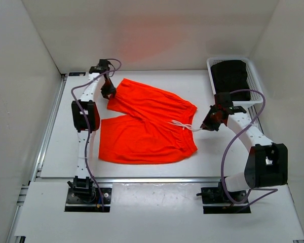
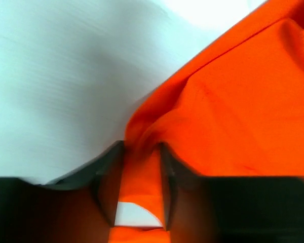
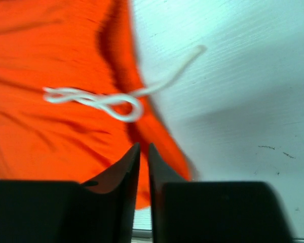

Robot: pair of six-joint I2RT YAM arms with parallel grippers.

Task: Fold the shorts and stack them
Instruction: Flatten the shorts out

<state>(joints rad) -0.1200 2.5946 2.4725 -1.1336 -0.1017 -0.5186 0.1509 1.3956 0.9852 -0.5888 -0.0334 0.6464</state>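
Observation:
The neon-orange shorts lie spread flat on the white table, legs to the left and waistband to the right, with the white drawstring trailing off the waistband. My left gripper is at the hem of the far leg. In the left wrist view the left gripper has orange fabric bunched between its fingers, with creases running out from the tips. My right gripper is just right of the waistband, by the drawstring's end. In the right wrist view the right gripper is shut and empty above the waistband edge, near the drawstring loop.
A white plastic basket holding dark folded clothing stands at the back right, just behind the right arm. White walls enclose the table on the left, back and right. Bare table lies in front of the shorts.

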